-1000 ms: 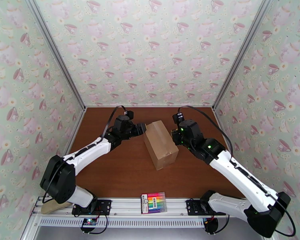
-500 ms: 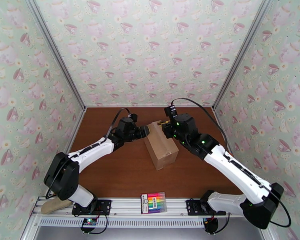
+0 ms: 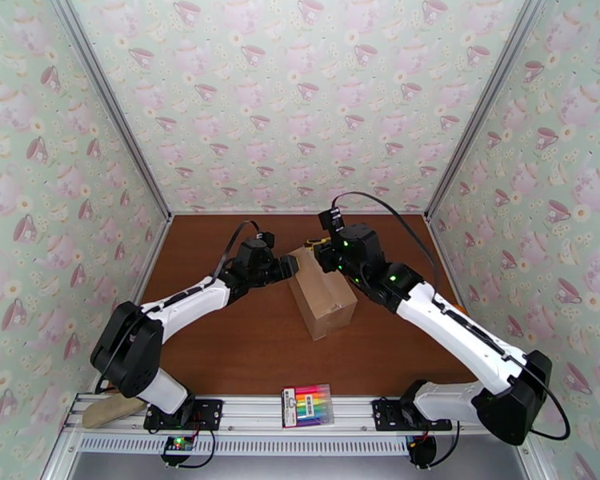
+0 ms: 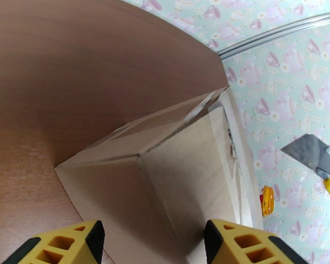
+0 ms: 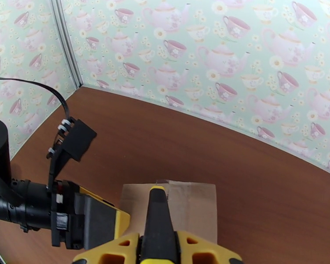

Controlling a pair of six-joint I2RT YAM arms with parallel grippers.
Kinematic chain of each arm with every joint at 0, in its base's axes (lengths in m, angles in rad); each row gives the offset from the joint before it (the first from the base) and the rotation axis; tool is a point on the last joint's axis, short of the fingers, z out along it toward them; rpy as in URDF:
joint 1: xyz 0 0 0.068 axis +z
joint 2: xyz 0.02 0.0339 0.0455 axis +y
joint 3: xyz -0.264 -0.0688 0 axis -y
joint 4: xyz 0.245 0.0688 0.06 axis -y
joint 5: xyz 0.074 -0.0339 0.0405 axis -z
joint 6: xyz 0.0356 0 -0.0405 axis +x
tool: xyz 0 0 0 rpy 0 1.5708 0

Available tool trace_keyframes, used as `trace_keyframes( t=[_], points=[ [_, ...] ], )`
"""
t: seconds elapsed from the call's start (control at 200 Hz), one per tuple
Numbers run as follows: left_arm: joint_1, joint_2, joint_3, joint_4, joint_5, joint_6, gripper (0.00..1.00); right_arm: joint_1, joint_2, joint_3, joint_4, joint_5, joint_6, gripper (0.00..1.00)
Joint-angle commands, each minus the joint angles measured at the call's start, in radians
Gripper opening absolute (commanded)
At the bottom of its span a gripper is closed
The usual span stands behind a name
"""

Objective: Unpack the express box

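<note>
The express box [image 3: 324, 294] stands closed in the middle of the desk [image 3: 244, 354], angled to its edges. The left claw [image 4: 154, 245] is spread wide, with a corner of the box between its fingers (contact cannot be told). The right claw [image 5: 158, 249] clamps a yellow-black cutter [image 5: 157, 212] above the box's far end, its blade [image 4: 308, 152] bare.

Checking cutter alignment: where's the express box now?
Top view: the express box stands at the middle of the table, the left gripper at its left side and the right gripper, holding a box cutter, over its far end.
</note>
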Motion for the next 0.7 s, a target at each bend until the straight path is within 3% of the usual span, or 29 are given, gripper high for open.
trace_keyframes(
  t=[0.0, 0.696],
  points=[
    [-0.003, 0.019, -0.016, 0.011, 0.016, -0.013, 0.65, 0.018, 0.026, 0.042, 0.035, 0.014, -0.029, 0.00],
    [-0.002, 0.021, -0.016, -0.024, 0.011, -0.007, 0.63, 0.028, 0.084, 0.032, 0.070, 0.130, -0.114, 0.00]
  ],
)
